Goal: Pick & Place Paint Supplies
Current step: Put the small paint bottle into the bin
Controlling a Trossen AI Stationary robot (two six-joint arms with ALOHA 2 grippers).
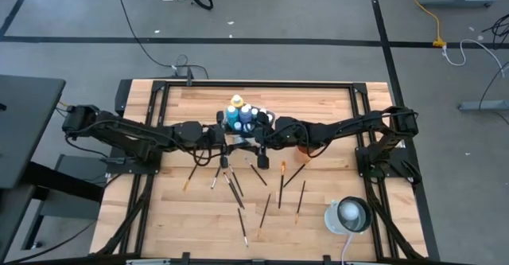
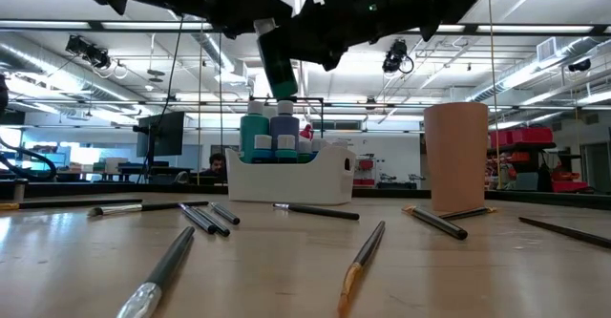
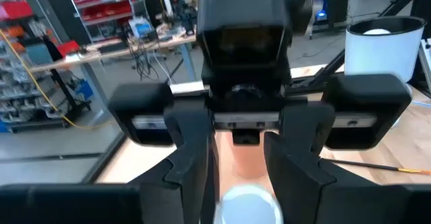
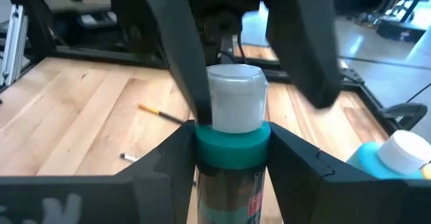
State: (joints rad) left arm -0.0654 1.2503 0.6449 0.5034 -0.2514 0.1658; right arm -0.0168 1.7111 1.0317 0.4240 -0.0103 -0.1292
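The right gripper [image 4: 232,157] pinched a teal bottle [image 4: 232,126] below its cap, top centre of the low view; small, stiff, probably light and slippery. The left gripper [image 3: 236,163] stood spread around it.

Both arms stretch inward over the table's middle, wrists nearly level, grippers facing each other tip to tip. The right gripper [image 4: 232,150] has its fingers [image 4: 172,160] pressed on either side of a teal bottle [image 4: 231,143]. The left gripper [image 3: 236,163] stands spread around the same bottle's cap.
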